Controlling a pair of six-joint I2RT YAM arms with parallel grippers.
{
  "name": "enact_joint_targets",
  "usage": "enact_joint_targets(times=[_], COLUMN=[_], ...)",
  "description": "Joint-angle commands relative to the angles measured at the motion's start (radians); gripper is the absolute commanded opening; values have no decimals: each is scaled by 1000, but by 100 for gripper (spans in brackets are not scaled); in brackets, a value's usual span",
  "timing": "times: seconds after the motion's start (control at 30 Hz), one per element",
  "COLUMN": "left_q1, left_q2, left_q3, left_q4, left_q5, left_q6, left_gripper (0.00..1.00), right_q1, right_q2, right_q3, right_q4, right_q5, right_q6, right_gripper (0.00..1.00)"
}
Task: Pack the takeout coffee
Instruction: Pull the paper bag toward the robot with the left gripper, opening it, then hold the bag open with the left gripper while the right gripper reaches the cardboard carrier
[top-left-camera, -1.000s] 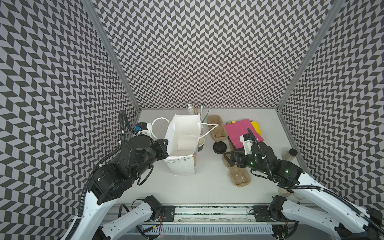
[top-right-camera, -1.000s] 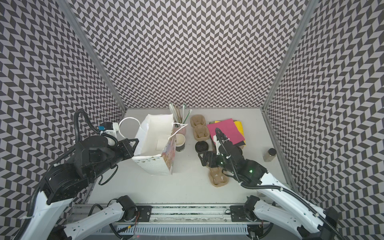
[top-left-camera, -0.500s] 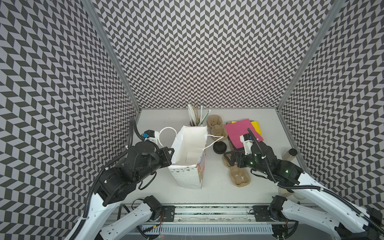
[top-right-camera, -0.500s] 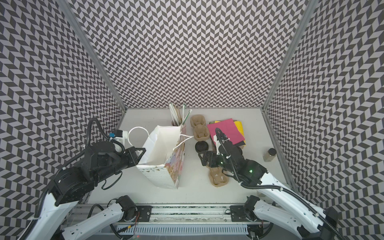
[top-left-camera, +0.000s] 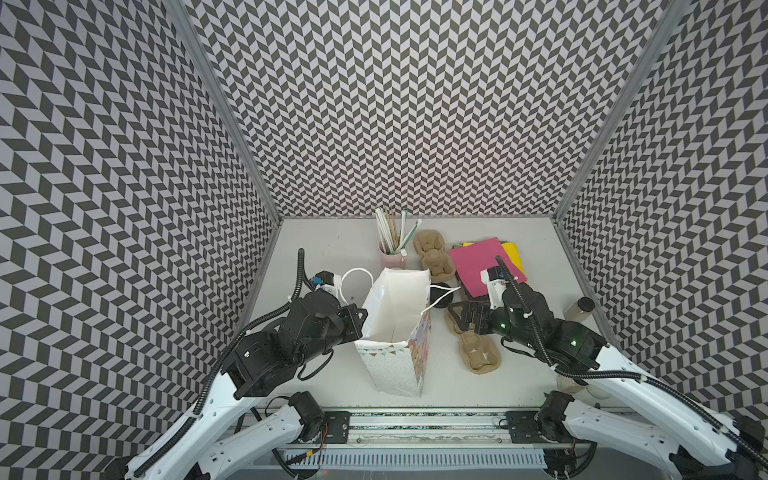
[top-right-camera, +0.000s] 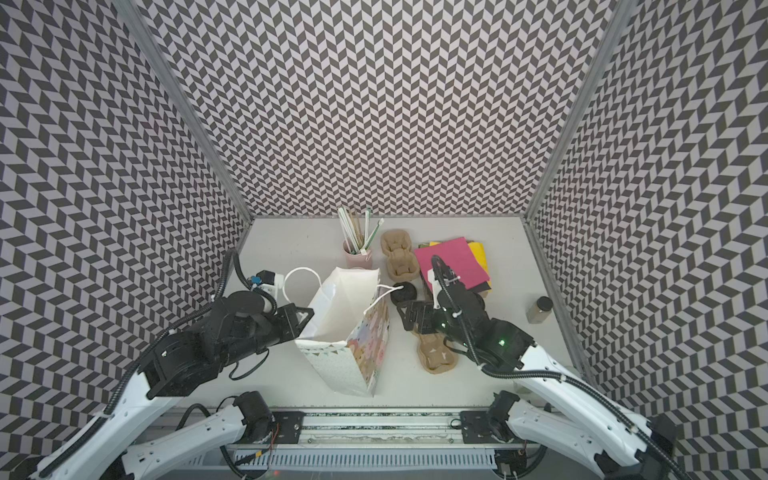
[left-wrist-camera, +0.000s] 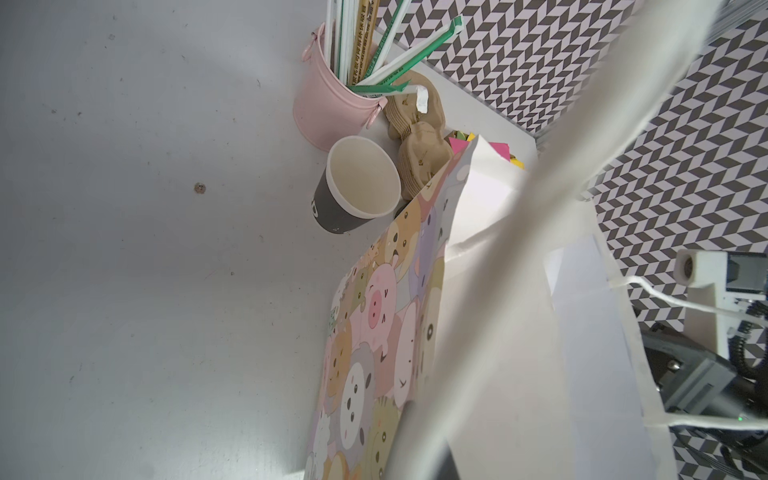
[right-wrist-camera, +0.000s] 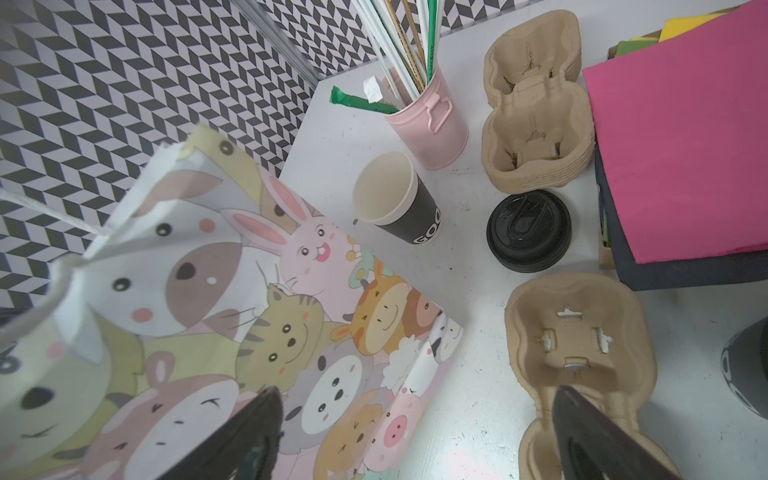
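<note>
Takeout coffee (right-wrist-camera: 747, 376) shows me only a dark printed edge beside the pulp carrier (right-wrist-camera: 623, 320), my right gripper (right-wrist-camera: 415, 392) spread wide over that carrier, my left gripper (top-left-camera: 358, 322) clamped on the rim of the gift bag (top-left-camera: 395, 316).

One paper bag (top-left-camera: 395, 316). One pink pail (top-left-camera: 390, 259) of straws, too bunched to count. One lidless cup (right-wrist-camera: 395, 208); one more dark cup (right-wrist-camera: 748, 370), mostly cut off. One black lid (right-wrist-camera: 528, 228). One stack of cup carriers (top-left-camera: 434, 253), one single carrier (top-left-camera: 478, 353). At least two tan bottles (top-right-camera: 539, 309). One pile of coloured paper (top-left-camera: 482, 259).
</note>
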Motion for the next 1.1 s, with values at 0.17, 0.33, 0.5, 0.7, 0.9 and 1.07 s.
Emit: enact_joint_targets(times=[0.17, 0.33, 0.5, 0.7, 0.9, 1.07], left_q1=[-141, -182, -190, -193, -191, -196], left_q2=[93, 127, 120, 121, 97, 91], left_q3=[-21, -27, -50, -94, -129, -142], left_q4=[113, 146, 183, 233, 268, 313], left_q5=[-177, -236, -277, -280, -276, -265], left_q6=[-98, -129, -148, -172, -195, -212], left_gripper=[0, 0, 5, 11, 14, 14], right_q1=[4, 4, 0, -23, -46, -107], right_q2=[82, 145, 167, 243, 293, 335], right_q3=[-45, -69, -56, -21, 36, 120], right_q4=[149, 204, 232, 249, 241, 156], right_q5=[-29, -37, 14, 0, 29, 40], right_q6=[8, 8, 1, -30, -53, -108], right_gripper=[99, 99, 99, 99, 99, 99])
